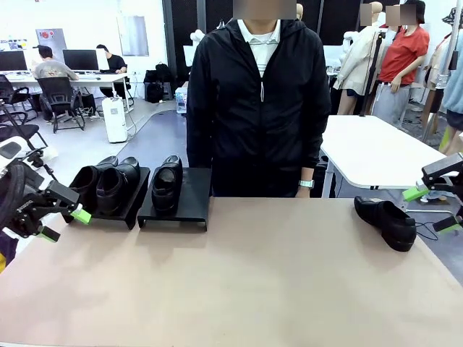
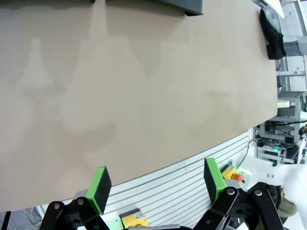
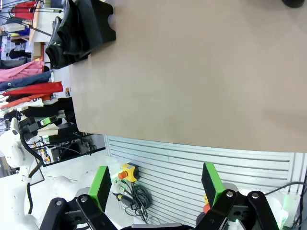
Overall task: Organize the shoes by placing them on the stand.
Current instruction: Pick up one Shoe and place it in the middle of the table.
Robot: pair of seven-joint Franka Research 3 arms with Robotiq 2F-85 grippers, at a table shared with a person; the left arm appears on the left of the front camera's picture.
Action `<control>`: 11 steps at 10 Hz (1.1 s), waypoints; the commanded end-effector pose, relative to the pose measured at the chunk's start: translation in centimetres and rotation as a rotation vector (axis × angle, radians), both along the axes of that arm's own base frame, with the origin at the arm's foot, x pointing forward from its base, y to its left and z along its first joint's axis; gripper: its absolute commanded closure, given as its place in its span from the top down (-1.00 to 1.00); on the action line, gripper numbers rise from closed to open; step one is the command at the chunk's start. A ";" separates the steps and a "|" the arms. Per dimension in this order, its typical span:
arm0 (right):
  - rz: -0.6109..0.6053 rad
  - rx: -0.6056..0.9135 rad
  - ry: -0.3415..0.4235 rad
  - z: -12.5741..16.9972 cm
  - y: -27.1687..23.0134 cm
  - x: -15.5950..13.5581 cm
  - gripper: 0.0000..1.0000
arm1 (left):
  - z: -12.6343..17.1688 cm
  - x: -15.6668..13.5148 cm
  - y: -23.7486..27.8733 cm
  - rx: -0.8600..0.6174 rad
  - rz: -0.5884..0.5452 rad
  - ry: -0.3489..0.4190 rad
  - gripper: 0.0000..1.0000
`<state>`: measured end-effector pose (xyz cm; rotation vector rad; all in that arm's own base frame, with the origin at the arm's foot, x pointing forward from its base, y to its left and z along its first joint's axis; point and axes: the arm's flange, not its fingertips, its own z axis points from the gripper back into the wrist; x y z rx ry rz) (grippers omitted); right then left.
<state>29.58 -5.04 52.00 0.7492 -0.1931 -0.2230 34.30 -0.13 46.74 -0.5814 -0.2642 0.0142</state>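
Observation:
Two black glossy shoes (image 1: pixel 108 184) sit side by side on the left black stand (image 1: pixel 134 206). A third shoe (image 1: pixel 166 184) rests on the left half of the second stand (image 1: pixel 189 199). The fourth shoe (image 1: pixel 387 220) lies on the tan table at the far right, and it appears at the table's far corner (image 2: pixel 271 33) in the left wrist view. My left gripper (image 1: pixel 65 225) (image 2: pixel 157 184) hovers open off the table's left edge, nothing between its pads. At the right edge my right gripper (image 1: pixel 431 210) (image 3: pixel 156 184) is open and empty, just beside the fourth shoe. The shoes on their stand (image 3: pixel 72 33) show in the right wrist view.
A person in a black jacket (image 1: pixel 257 101) stands at the far side of the table (image 1: pixel 253 282), just behind the stands. A white table (image 1: pixel 376 152) stands behind at the right. The right half of the second stand is bare.

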 end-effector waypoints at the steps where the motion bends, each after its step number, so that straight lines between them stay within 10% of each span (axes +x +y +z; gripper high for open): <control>1: 0.033 -0.213 0.154 0.4 2.2 3.4 1.00 | 0.0 -0.4 0.3 0.004 -0.007 0.003 1.00; 5: 0.210 -0.766 -0.037 -3.4 2.5 21.4 1.00 | 0.0 -0.4 0.3 0.004 -0.007 0.003 1.00; 8: 0.409 -0.535 0.057 -5.2 0.8 23.4 1.00 | 0.0 -0.4 0.3 0.004 -0.007 0.003 1.00; 9: 0.274 -0.774 -0.010 -6.6 1.8 24.2 1.00 | 0.0 -0.4 0.3 0.004 -0.007 0.003 1.00; 11: 0.331 -0.695 0.007 -7.2 0.3 24.7 1.00 | 0.0 -0.4 0.3 0.004 -0.007 0.003 1.00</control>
